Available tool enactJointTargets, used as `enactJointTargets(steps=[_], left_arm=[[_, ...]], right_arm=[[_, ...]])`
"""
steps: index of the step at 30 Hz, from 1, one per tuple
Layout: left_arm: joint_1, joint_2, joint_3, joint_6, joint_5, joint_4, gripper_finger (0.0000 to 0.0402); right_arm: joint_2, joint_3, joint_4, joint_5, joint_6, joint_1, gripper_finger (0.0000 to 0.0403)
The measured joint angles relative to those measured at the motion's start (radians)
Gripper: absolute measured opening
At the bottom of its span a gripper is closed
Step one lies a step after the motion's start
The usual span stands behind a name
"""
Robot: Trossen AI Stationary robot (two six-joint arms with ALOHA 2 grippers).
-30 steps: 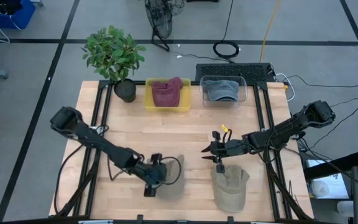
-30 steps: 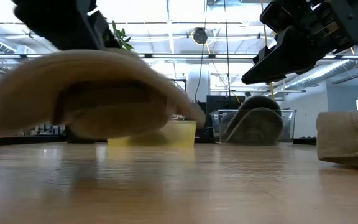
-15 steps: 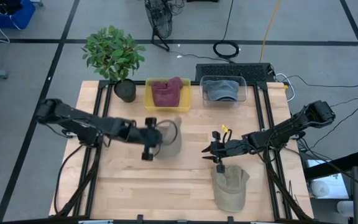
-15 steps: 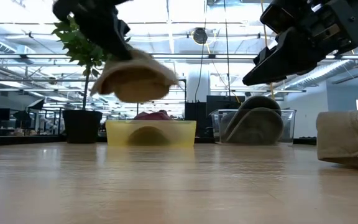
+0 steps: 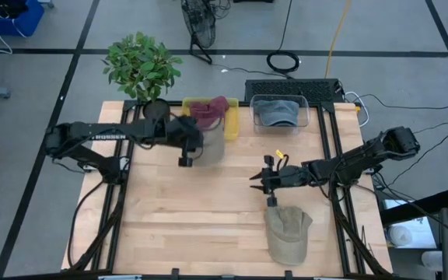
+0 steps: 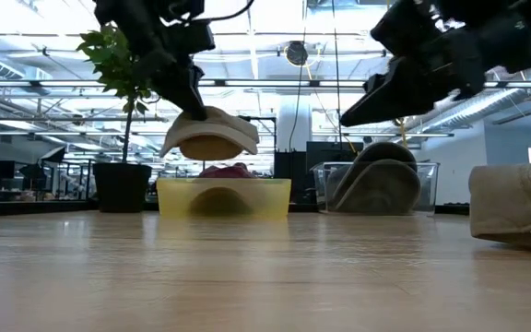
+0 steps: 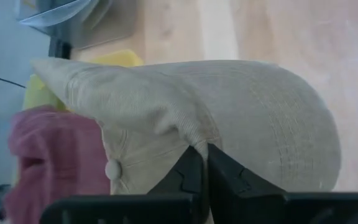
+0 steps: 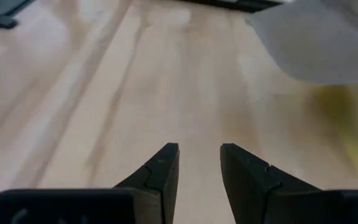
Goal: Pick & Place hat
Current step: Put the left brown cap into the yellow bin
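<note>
A tan hat [image 5: 211, 145] hangs in the air at the near edge of the yellow bin [image 5: 191, 131], which holds a red hat [image 5: 206, 113]. My left gripper [image 5: 190, 146] is shut on the tan hat; in the low view the hat [image 6: 210, 138] floats just above the bin [image 6: 224, 196]. A second tan hat [image 5: 288, 233] lies on its side on the table near the near edge. My right gripper [image 5: 253, 181] hovers open above the table, just beyond that second hat, holding nothing. My left gripper pinches a fold of the tan hat's crown [image 7: 191, 140] between its two shut fingers, not far from the top button [image 7: 110, 169]. The fingers reach in from the table's left side, slanting steeply down. The hat is lifted clear, its dome up [image 6: 212, 118].
A clear bin [image 5: 279, 113] with a grey hat stands at the far edge, right of the yellow bin. A potted plant [image 5: 143, 68] stands at the far left corner. Bare wood lies between the two arms [image 5: 232, 210].
My left gripper has carried the tan hat from the table's near side up and toward the far edge, ending over the yellow bin's near edge; the hat is lifted clear throughout. My right gripper has shifted slightly toward the far-left.
</note>
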Motion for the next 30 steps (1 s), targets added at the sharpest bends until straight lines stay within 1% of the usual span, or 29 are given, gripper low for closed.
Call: enactJointTargets(steps=[4,8,10,15,19,21,25,28,30], left_arm=[[0.080,0.000,0.000,0.113,0.040,0.021,0.0024],[0.156,0.004,0.000,0.246,0.045,0.078,0.0008],[0.197,0.004,0.000,0.292,0.055,0.107,0.0007],[0.315,0.014,0.001,0.396,0.155,0.124,0.0022],[0.394,0.044,0.001,0.480,0.229,0.141,0.0008],[0.416,0.082,0.002,0.501,0.251,0.210,0.0007],[0.457,0.146,0.002,0.489,0.260,0.309,0.0024],[0.470,0.205,0.002,0.524,0.248,0.309,0.0026],[0.470,0.242,-0.001,0.532,0.238,0.319,0.0019]], right_arm=[[0.000,0.000,0.069,0.000,-0.091,-0.068,0.0105],[0.000,0.000,0.152,0.000,-0.194,-0.142,0.0105],[0.000,0.000,0.190,0.000,-0.237,-0.179,0.0105],[0.000,0.000,0.274,0.000,-0.313,-0.279,0.0105],[0.000,0.000,0.343,-0.002,-0.343,-0.359,0.0105],[0.000,0.000,0.375,-0.004,-0.345,-0.397,0.0105],[0.000,0.000,0.416,-0.005,-0.345,-0.456,0.0105],[0.000,0.000,0.420,-0.008,-0.341,-0.480,0.0105],[0.000,0.000,0.417,-0.008,-0.340,-0.490,0.0105]])
